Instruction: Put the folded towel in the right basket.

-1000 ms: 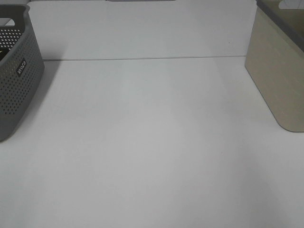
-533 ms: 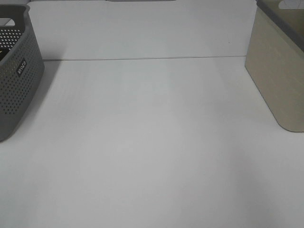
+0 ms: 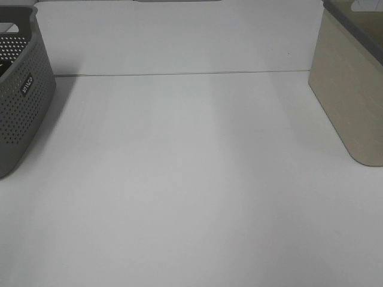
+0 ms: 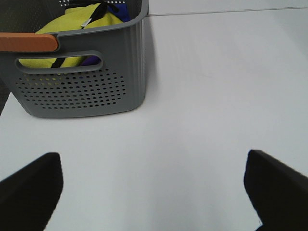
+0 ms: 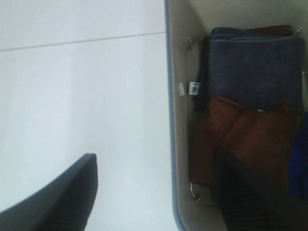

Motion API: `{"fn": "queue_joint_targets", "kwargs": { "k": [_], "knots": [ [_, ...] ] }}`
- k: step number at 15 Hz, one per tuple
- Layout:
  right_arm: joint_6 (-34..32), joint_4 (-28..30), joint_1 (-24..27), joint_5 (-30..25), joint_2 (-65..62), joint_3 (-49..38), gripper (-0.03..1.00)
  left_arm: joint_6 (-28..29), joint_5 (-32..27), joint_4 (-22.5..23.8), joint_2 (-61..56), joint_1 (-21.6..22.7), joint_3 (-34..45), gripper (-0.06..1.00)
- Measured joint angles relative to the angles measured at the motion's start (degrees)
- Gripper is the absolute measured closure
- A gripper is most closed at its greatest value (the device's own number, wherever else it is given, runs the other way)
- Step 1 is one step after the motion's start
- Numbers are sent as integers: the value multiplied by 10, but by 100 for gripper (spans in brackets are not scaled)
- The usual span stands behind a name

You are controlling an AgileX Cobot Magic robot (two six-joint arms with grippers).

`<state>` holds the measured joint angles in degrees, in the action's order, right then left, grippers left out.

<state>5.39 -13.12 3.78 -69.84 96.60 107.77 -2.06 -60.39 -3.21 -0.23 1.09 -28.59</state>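
The right basket [image 3: 350, 89] is beige with a grey rim and stands at the table's right edge. In the right wrist view its wall [image 5: 182, 125] holds a folded grey-blue towel [image 5: 255, 67] and a rust-brown towel [image 5: 250, 139] beside it. A blue cloth [image 5: 301, 149] shows at the frame's edge. My right gripper [image 5: 155, 161] is open and empty, with one finger [image 5: 250, 192] above the brown towel and the other over the table. My left gripper [image 4: 153, 161] is open and empty above bare table. Neither gripper shows in the exterior view.
A grey perforated basket [image 3: 21, 89] stands at the table's left edge. In the left wrist view this basket [image 4: 86, 82] has an orange handle [image 4: 29, 42] and holds yellow cloth [image 4: 72, 26] and blue cloth [image 4: 120, 9]. A white table [image 3: 191, 179] lies between the baskets.
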Motion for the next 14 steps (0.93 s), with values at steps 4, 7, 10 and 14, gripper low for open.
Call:
{"fn": "queue_joint_targets", "kwargs": {
  "k": [4,7,10,14],
  "knots": [
    [-17,29,-40,0,-104,-139,32,0,0,0,0,0,0,-3],
    [-18,35,-40,1,-219,-278,32,0,0,0,0,0,0,-3],
    [-20,35,-40,1,-322,-408,32,0,0,0,0,0,0,-3],
    [-20,35,-40,-1,-564,-640,32,0,0,0,0,0,0,-3]
  ]
}}
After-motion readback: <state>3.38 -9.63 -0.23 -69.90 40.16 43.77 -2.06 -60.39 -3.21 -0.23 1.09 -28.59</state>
